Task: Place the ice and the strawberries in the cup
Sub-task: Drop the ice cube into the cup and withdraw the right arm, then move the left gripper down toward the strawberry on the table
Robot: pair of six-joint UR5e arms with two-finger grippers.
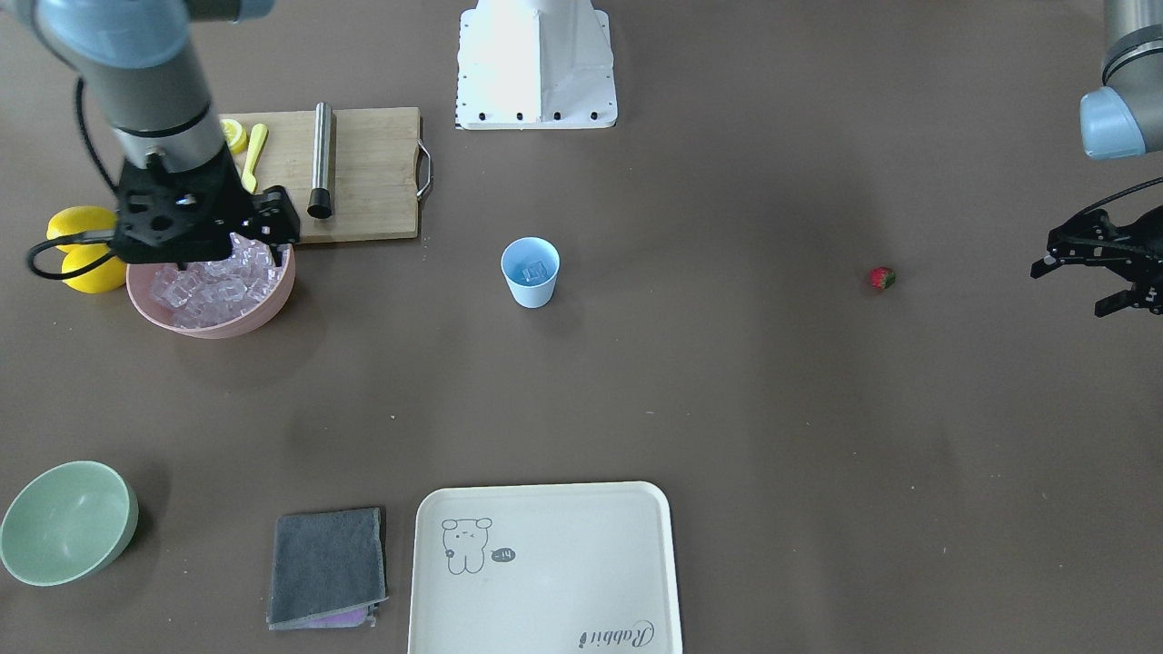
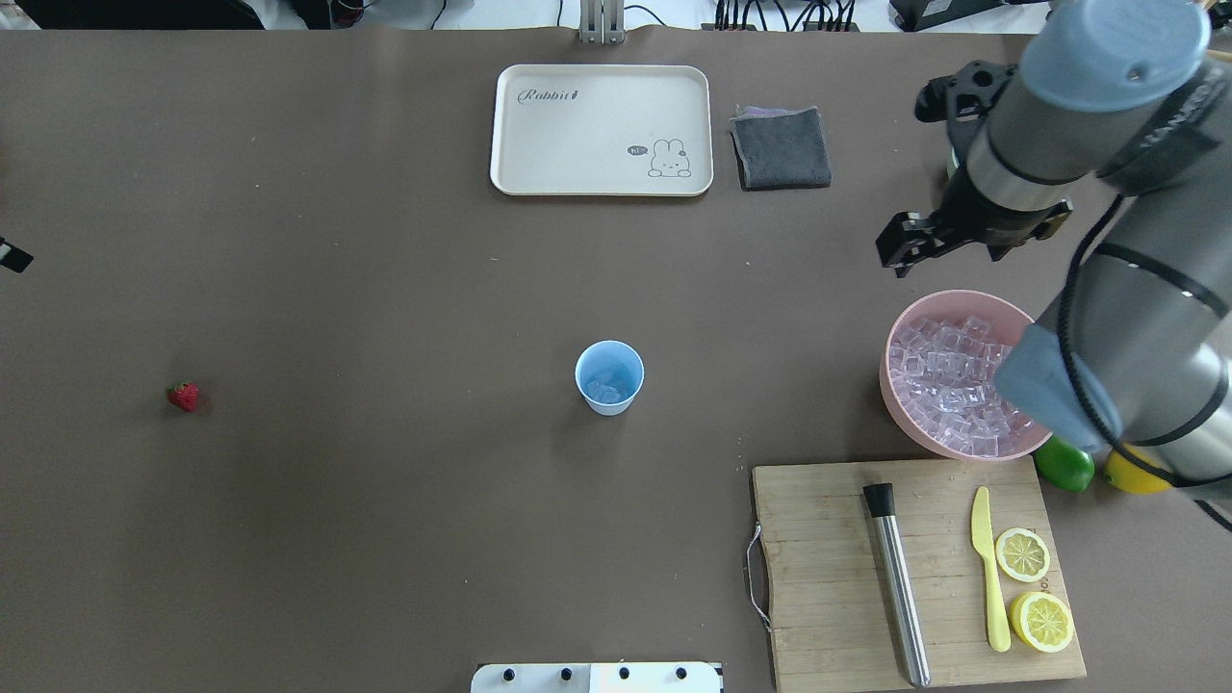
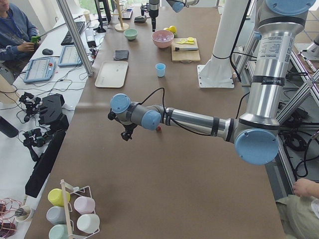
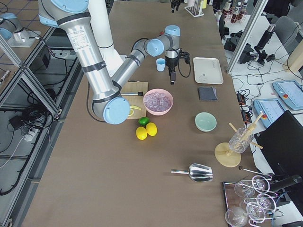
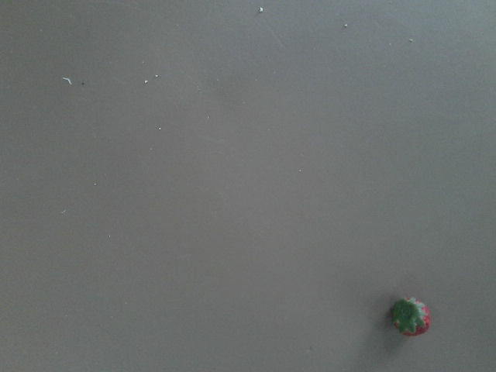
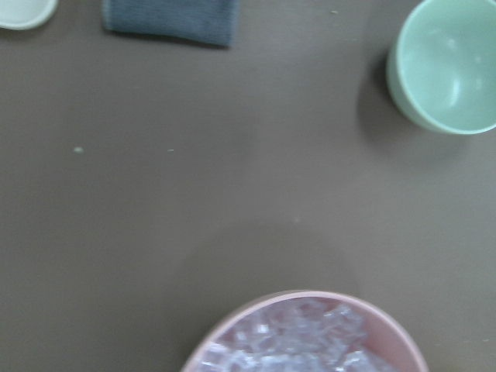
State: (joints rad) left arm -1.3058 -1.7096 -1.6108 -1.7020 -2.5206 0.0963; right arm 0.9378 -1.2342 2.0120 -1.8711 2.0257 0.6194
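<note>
Overhead exterior gives us the cup standing upright near the middle of the surface, with one cube of ice lying at its bottom. The rest of the cubes are heaped in a pink bowl, well apart from the cup on the robot's right. The strawberry lies on the bare surface, well apart from the cup on the robot's left, and nothing touches it.

In the front-facing view we see the left tool beyond the strawberry as seen from the cup, near the fruit but not over it. Its fingers are spread and hold nothing. Its wrist view catches the strawberry in the lower right corner, green cap up.

The right tool hangs raised above the surface on the pink-bowl side of the cup, pointing down. Its fingers are spread and no ice shows between them. Its wrist view looks down on the far rim of the pink bowl.

A wooden board lies nearer the robot than the cup, on the right.
</note>
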